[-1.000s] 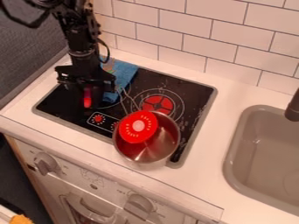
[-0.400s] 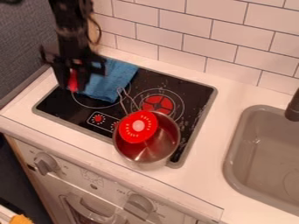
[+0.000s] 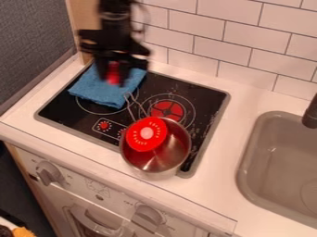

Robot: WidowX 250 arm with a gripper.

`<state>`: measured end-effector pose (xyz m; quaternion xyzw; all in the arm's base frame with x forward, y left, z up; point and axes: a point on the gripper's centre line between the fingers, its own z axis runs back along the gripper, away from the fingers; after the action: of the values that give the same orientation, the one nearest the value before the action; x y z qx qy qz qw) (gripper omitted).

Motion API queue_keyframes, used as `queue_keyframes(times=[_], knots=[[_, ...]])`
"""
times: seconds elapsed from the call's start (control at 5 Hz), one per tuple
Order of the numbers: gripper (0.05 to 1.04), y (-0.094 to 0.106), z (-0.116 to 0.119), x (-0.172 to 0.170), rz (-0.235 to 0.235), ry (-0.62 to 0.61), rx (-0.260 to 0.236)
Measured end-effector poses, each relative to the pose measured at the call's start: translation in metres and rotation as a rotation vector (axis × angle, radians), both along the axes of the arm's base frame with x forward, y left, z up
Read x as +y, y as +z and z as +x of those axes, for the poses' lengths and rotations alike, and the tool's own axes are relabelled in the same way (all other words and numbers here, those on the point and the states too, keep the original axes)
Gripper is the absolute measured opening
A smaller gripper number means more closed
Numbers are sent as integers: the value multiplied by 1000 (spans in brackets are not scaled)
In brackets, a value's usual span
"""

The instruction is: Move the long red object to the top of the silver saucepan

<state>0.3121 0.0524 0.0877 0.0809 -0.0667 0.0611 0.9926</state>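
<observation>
Black gripper [image 3: 113, 77] closed on the long red object [image 3: 112, 74], blue cloth [image 3: 98, 92] on the black stovetop [image 3: 69, 115] below the gripper, silver saucepan [image 3: 166, 160] nearer the camera and right of it, round red piece [image 3: 140, 142] at the pan's rim, gray sink [image 3: 252, 152] farther right of the gripper.

Gripper [image 3: 112, 79]: black, two blocky fingers [image 3: 125, 70]
Crosspiece [image 3: 110, 45]: black, broad, above fingers
Arm [image 3: 115, 11]: black, narrower, above crosspiece
Cable [image 3: 144, 19]: dark, thin, curved, above gripper
</observation>
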Motion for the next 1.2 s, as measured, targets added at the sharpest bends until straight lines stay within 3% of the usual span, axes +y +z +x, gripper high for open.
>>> queue_keyframes(times=[0.2, 0.4, 0.8, 1.0, 1.2], knots=[[394, -13, 9, -46, -9, -93, 27], [394, -23, 15, -72, -16, -105, 39], [394, -50, 24, -72, -5, -64, 86], [475, -60, 25, -68, 15, -92, 107], [771, -60, 27, -68, 18, -111, 97]])
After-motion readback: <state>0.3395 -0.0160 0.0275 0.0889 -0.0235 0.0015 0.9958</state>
